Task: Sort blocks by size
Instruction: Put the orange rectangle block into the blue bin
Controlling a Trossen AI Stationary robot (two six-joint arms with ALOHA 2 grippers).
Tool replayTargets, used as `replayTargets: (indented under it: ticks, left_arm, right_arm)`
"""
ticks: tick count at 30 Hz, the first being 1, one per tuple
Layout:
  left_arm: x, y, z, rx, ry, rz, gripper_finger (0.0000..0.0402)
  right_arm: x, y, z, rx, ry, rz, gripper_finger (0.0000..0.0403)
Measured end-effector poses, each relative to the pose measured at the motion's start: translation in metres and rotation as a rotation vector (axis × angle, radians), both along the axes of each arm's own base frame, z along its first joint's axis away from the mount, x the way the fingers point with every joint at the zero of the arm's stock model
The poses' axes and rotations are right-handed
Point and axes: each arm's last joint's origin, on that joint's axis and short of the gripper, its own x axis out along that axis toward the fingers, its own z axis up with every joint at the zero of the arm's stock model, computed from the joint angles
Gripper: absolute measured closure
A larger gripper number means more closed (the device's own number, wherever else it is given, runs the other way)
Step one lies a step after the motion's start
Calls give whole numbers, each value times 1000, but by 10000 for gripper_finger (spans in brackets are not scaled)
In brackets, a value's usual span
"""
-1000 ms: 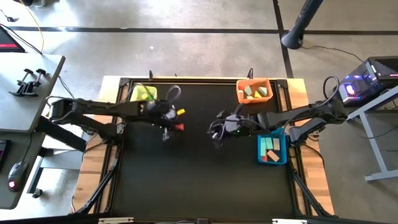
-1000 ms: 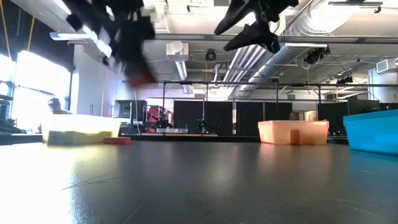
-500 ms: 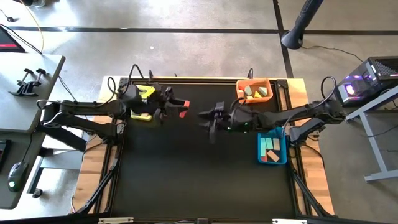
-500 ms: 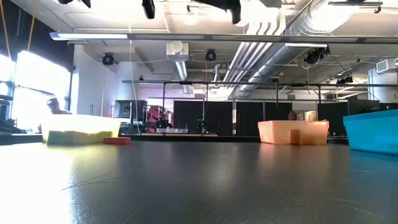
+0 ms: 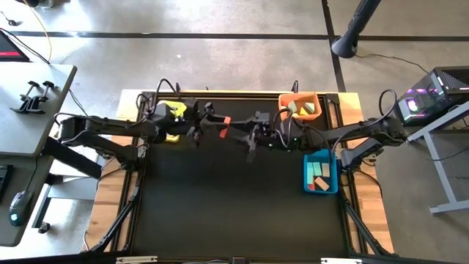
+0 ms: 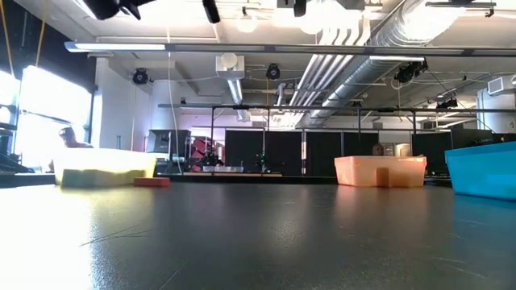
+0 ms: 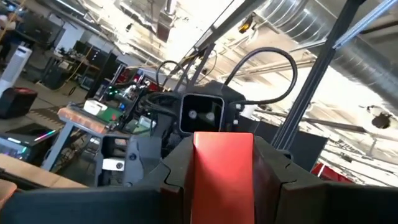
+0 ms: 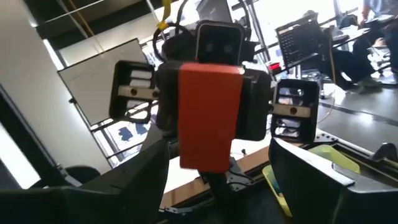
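Observation:
My left gripper is shut on a red block high above the table's far middle. The block also shows in the left wrist view and the right wrist view. My right gripper faces it from the right, open, its fingers standing apart just short of the block; I cannot tell whether they touch it. Another red block lies on the table beside the yellow bin. More blocks lie in the orange bin and the blue bin. My left gripper pinches the red block by two opposite side faces between its two fingers. The fingers lie about level and point toward the table's right. The block's free end faces my right gripper, and the block is lifted clear of the table.
The yellow bin stands at the far left, partly under my left arm. The orange bin stands at the far right and the blue bin along the right edge. The black tabletop lies bare in the middle and near part.
My left gripper has risen with the red block and gone toward the far edge and then the right, turning from pointing down to about level. My right gripper has risen too and gone toward the far edge, until it faces the block. Both have left the low view upward.

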Motion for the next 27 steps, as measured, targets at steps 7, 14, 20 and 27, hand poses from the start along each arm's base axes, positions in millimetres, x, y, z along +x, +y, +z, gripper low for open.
replayTargets:
  ticks: [7,14,20,27]
  left_arm:
    - [12,-3,-9,5,-17,-22,320]
    - [20,-6,-18,-13,-1,34,320]
    - [20,-5,-17,6,-7,43,320]
    - [21,-4,-22,-80,23,7,231]
  right_arm:
    - [0,-2,2,-2,-18,2,130]
    - [0,-2,-2,-6,18,13,157]
    - [0,-2,-3,5,35,15,259]
    - [-27,-10,-2,151,250,-1,276]
